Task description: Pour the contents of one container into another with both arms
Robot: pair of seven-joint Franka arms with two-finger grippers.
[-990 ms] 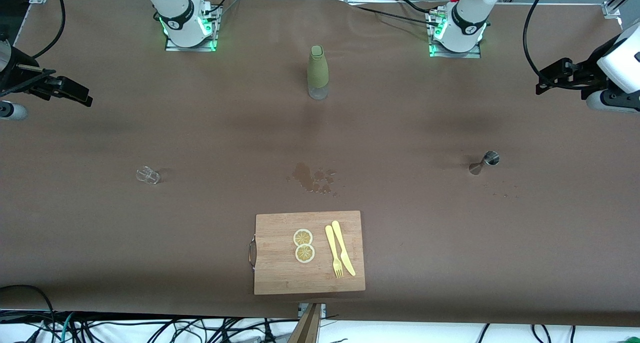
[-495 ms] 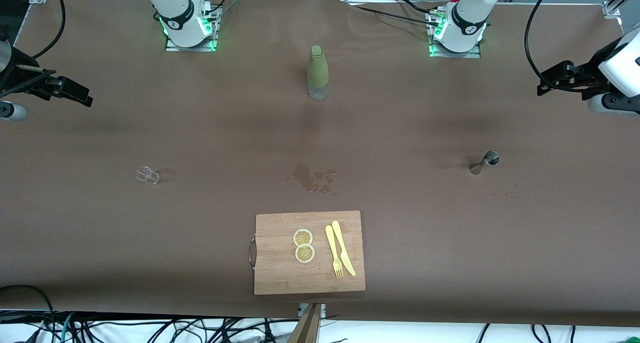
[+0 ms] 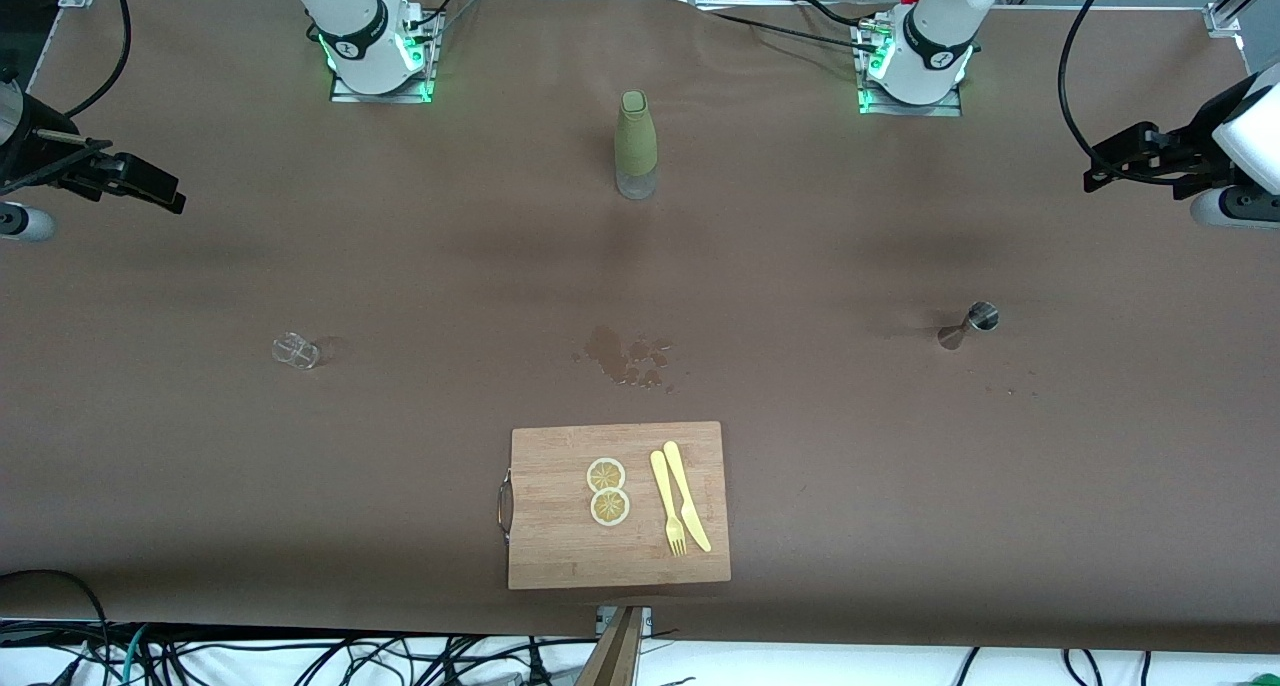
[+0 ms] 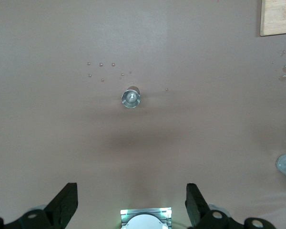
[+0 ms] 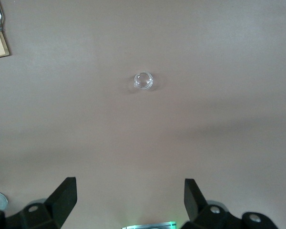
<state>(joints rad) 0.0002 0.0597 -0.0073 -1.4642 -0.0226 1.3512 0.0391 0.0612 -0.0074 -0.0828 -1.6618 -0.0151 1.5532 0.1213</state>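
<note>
Both claws hang spread and empty, left claw [image 4: 132, 210] above the jigger [image 3: 981, 317], right claw [image 5: 128, 202] above the glass cup [image 3: 296, 350]; bare desk [image 3: 900, 466] surrounds each.

Both arms are cut off by the front view's side edges, only part of each wrist being shown. The cutting board [image 4: 278, 18] is clipped to a corner in the left wrist view. Whether the glass cup [image 3: 296, 350] holds any liquid cannot be told.
</note>
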